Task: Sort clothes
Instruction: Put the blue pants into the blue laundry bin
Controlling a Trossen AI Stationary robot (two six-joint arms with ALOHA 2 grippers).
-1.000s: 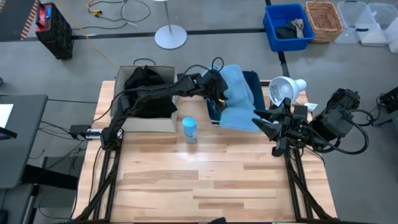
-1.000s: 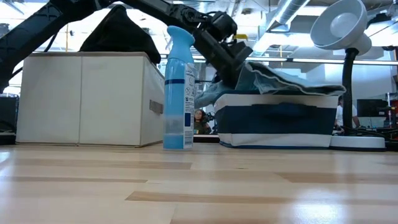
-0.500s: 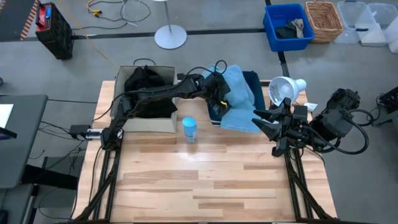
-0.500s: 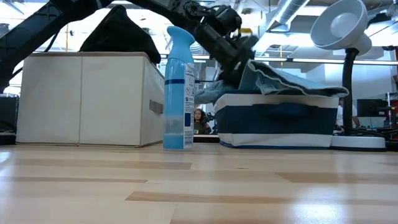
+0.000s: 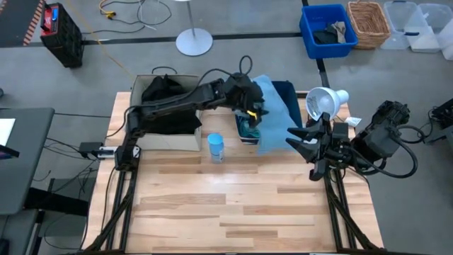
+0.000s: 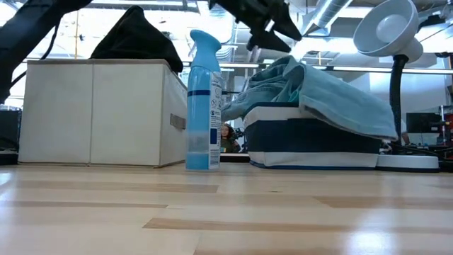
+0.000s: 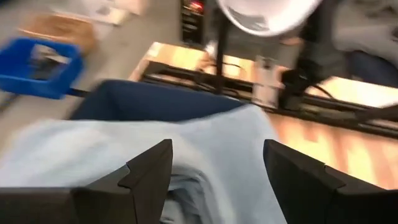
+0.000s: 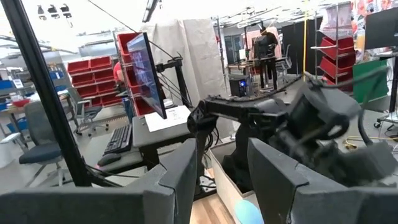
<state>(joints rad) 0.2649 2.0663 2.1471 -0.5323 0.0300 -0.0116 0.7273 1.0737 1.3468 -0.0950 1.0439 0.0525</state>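
A tall blue plastic spray bottle (image 5: 216, 148) stands just in front of the navy fabric bin (image 6: 311, 142), beside the beige fabric box (image 5: 172, 139); the light wooden table (image 5: 233, 205) nearer than the bottle lies open.

One camera looks straight down at the whole table (image 5: 233, 205). One sits low and looks across it. Both see the spray bottle (image 5: 216, 147). Each wrist camera looks past its own fingers.
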